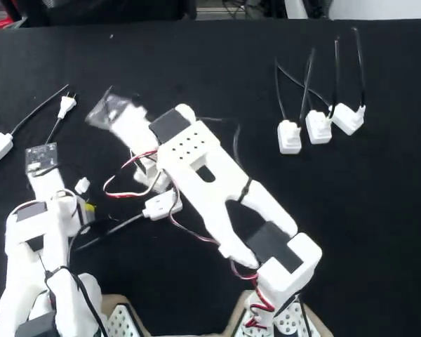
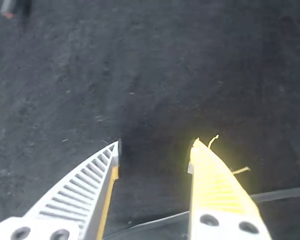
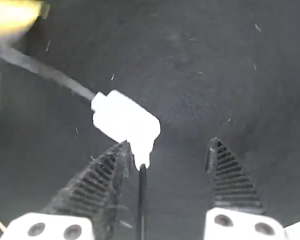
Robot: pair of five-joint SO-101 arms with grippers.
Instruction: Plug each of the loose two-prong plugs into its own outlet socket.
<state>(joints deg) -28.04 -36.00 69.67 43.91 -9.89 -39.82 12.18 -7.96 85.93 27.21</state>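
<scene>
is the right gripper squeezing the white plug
No, the right gripper is open and the white plug lies loose on the table beside one finger.

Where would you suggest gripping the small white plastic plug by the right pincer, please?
Grip the white plastic plug across its blocky body's flat sides, from above, clear of the narrow neck where its black cord leaves; it lies flat near the open right pincer.

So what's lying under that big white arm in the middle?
A white plug pokes out beneath the arm, on the black table, just ahead of the open right gripper. The arm covers whatever else lies under it.
</scene>
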